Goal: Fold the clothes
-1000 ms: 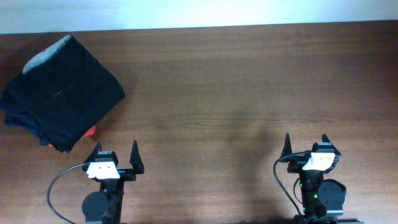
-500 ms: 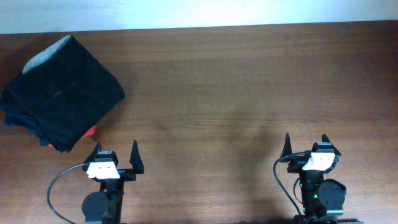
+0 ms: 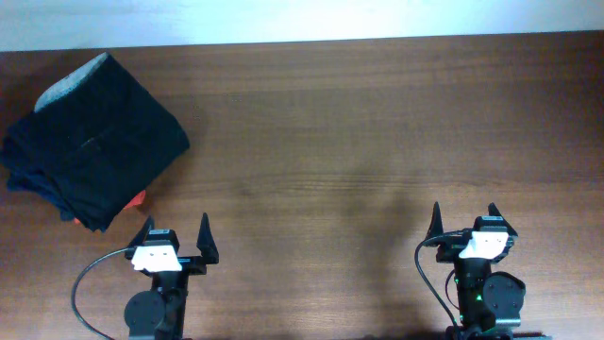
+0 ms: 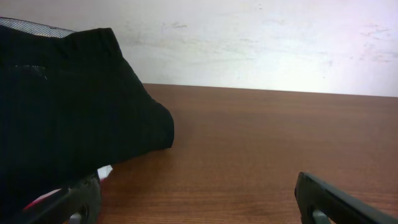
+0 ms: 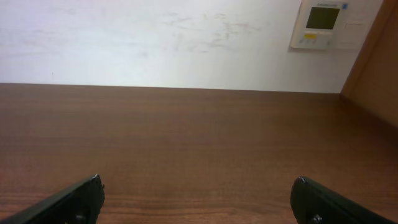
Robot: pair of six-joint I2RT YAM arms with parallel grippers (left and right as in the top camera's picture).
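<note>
The black shorts (image 3: 99, 132) lie folded at the table's far left, with the pale grey waistband lining (image 3: 71, 83) showing at the back corner. They rest on top of other cloth. In the left wrist view the shorts (image 4: 62, 106) fill the left side, just ahead and left of my left gripper (image 4: 202, 202). My left gripper (image 3: 176, 227) is open and empty near the front edge, below the shorts. My right gripper (image 3: 464, 215) is open and empty at the front right, far from the shorts; it also shows in the right wrist view (image 5: 198, 196) over bare wood.
A navy-blue garment (image 3: 28, 184) sticks out under the shorts at their left edge. A small red cloth (image 3: 138, 199) peeks out at their front corner, with a white tag (image 4: 104, 171) beside it. A wall panel (image 5: 323, 23) hangs beyond the table.
</note>
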